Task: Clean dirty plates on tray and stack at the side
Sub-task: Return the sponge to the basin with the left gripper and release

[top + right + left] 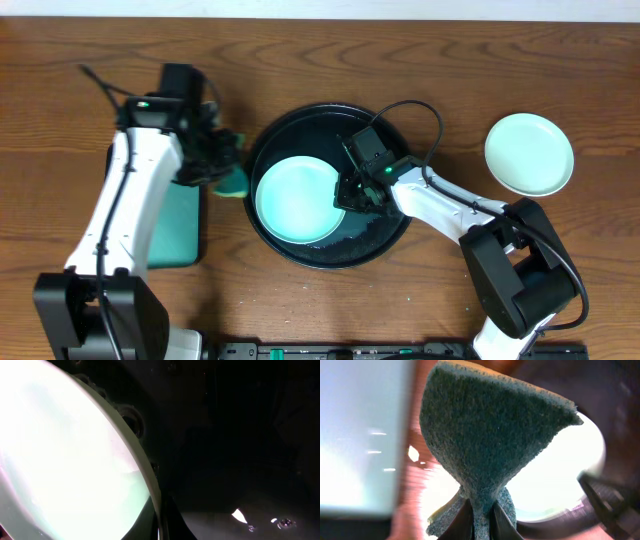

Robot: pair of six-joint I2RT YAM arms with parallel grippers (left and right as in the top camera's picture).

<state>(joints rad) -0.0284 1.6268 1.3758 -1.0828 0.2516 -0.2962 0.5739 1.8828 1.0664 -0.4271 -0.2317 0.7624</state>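
While on tray [381, 236], plate [295, 198] in right tool [345, 195].

The left half of the large round black tray [300, 125] is filled by a mint-green round plate [295, 200]. The right gripper [346, 194] pinches its right rim, with the arm slanting across the tray's front right. The left gripper [222, 160] (clamped on a teal sponge [236, 180]) crowds the tray's left rim. The bare wooden table [450, 60] is open behind the tray and as far as the pale round plate [529, 153].
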